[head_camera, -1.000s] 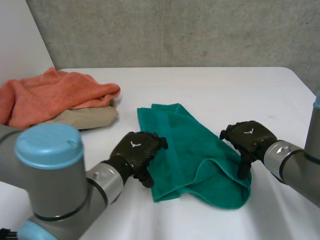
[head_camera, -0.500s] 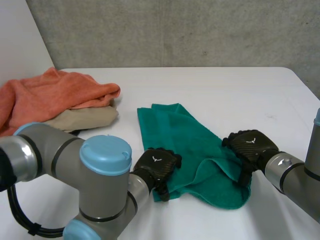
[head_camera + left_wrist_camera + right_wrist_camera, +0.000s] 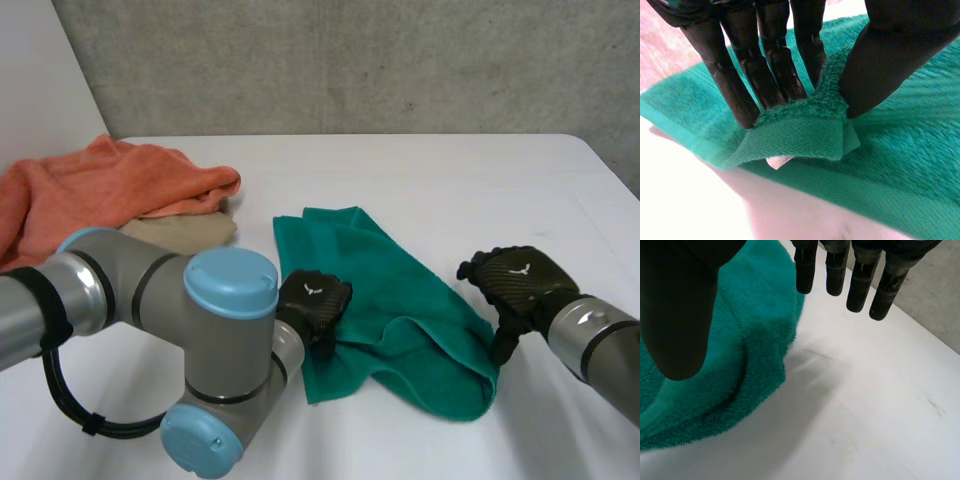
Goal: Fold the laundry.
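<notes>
Since folding needs a raised edge, left hand [image 3: 315,305] pinches the hem of green towel [image 3: 390,310], fingers against thumb; right hand [image 3: 515,285] poised at opposite edge, fingers straight, empty. Second grip judged pending.

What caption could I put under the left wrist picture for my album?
The robot's left hand pinches a fold at the edge of the green towel.

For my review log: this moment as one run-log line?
left hand: pinching edge of green terry towel | right hand: open, over towel's other edge | orange terry cloth: aside
</notes>
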`<control>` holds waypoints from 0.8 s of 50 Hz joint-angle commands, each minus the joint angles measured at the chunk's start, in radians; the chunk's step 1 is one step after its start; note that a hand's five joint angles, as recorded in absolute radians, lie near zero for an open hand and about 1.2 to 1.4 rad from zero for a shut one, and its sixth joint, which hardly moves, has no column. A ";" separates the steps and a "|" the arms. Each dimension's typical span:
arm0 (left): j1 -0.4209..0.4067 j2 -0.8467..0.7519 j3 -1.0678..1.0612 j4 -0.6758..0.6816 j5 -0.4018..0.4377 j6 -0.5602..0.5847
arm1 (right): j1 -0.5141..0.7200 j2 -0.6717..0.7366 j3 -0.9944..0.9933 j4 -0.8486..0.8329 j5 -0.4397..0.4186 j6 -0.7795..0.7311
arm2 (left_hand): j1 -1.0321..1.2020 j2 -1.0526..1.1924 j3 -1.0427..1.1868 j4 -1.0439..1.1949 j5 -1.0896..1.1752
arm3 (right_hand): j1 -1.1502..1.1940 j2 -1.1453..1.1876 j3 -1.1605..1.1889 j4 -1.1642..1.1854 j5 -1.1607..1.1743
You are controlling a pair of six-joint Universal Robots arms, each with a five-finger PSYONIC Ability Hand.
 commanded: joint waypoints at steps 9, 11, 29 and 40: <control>0.098 0.286 0.083 0.055 0.000 0.077 | -0.076 -0.056 -0.024 0.187 -0.023 0.277 | 0.287 0.210 0.238 0.205 0.261 | 0.058 0.024 0.015 0.017 0.016; 0.103 0.306 0.097 0.077 0.000 0.087 | -0.074 -0.055 -0.026 0.184 -0.026 0.338 | 0.287 0.210 0.238 0.205 0.261 | 0.055 0.021 0.012 0.014 0.013; 0.161 0.401 0.134 0.092 0.002 0.129 | 0.152 0.121 -0.148 0.154 -0.029 0.621 | 0.287 0.210 0.238 0.205 0.261 | -0.016 -0.049 -0.058 -0.056 -0.058; 0.166 0.394 0.137 0.092 -0.003 0.124 | 0.354 0.339 -0.307 0.061 0.053 0.622 | 0.287 0.210 0.238 0.205 0.261 | -0.070 -0.103 -0.113 -0.110 -0.112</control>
